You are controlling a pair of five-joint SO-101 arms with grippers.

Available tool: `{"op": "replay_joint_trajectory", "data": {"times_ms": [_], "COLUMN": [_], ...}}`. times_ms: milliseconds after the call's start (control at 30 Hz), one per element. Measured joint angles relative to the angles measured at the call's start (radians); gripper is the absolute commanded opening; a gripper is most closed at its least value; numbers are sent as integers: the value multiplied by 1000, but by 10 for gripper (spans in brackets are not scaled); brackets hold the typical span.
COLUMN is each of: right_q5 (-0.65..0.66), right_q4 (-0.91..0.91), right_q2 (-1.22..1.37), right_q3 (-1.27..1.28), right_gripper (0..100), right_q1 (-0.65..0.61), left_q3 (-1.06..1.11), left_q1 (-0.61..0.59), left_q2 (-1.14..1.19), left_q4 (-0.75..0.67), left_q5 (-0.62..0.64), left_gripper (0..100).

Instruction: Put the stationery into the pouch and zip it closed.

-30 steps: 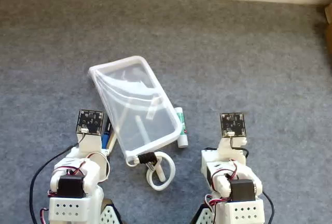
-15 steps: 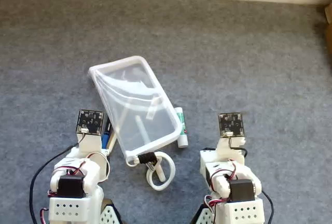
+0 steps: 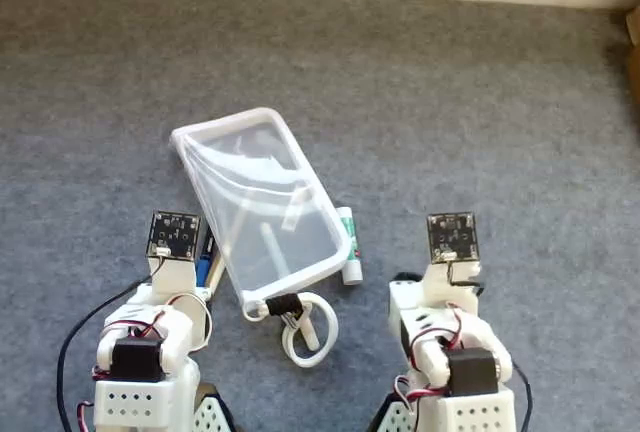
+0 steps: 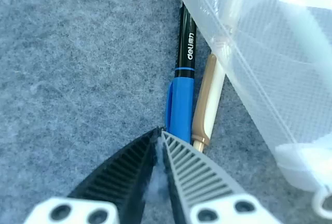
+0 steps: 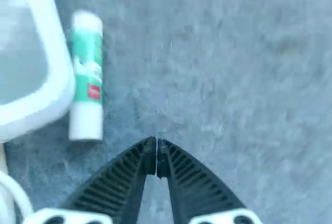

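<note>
On the grey carpet (image 3: 480, 102) between the two arms, a translucent white pouch (image 3: 262, 202) lies flat and slantwise, its near corner carrying a black clip (image 3: 284, 305) with a white loop strap (image 3: 303, 359). Pale shapes show through the pouch wall, but what they are cannot be told. Along the pouch's left edge lie two pens side by side and touching: a black pen with a blue cap (image 4: 181, 99) and a beige pen (image 4: 207, 105), whose far ends are covered by the pouch's rim. The left gripper (image 4: 160, 133) hangs over the carpet with its fingertips pressed together, holding nothing, the tips just beside the blue cap. On the other side a green-and-white glue stick (image 3: 348, 243) rests against the pouch's right edge near the lower corner. The right gripper (image 5: 156, 146) is likewise pressed together and empty, over bare carpet near the glue stick's end but apart from it. In the high view the left arm's wrist camera board hides its own fingertips.
</note>
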Motion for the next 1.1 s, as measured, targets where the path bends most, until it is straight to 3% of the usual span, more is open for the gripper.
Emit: {"op": "replay_joint_trajectory", "data": {"times_ms": [133,233,500,667,900,1100], "right_q5": [192,252,262,262,262,219], "right_q4": [-32,-71,-35,9,86,89], "right_q2": [2,-2,12,186,468,601], "right_q3": [-100,-155,-334,-457,-565,-577], "right_gripper": [12,15,43,50,190,199], "right_q1": [-2,-3,-118,-175,-368,-537], "left_q3": [0,0,0,0,0,0], "left_q1": [0,0,0,0,0,0], "left_q2": [0,0,0,0,0,0], "left_q4": [0,0,0,0,0,0], "left_q5": [0,0,0,0,0,0], "left_gripper": [8,8,8,8,8,8]}}
